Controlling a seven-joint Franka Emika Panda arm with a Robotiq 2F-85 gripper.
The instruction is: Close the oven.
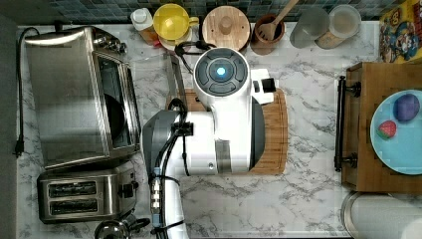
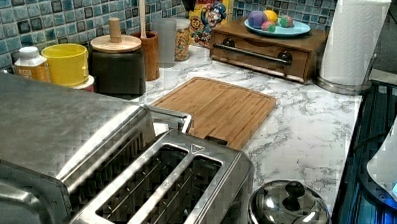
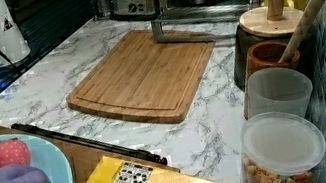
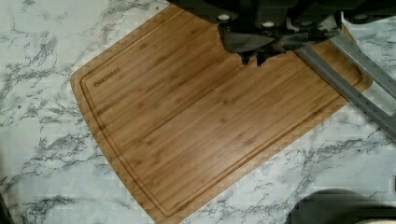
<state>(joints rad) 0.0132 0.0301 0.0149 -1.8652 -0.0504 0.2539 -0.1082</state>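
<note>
Hovering end effector (image 4: 254, 58) beside oven (image 1: 79, 97)

Your glossy white, rounded arm (image 1: 219, 134) has grey joint bands and a dark grey round cap with a glowing blue light (image 1: 221, 71). Black cables (image 1: 171, 149) run along its side, bound by clips. Your black two-fingered gripper (image 4: 256, 59) carries small pale screws.
</note>
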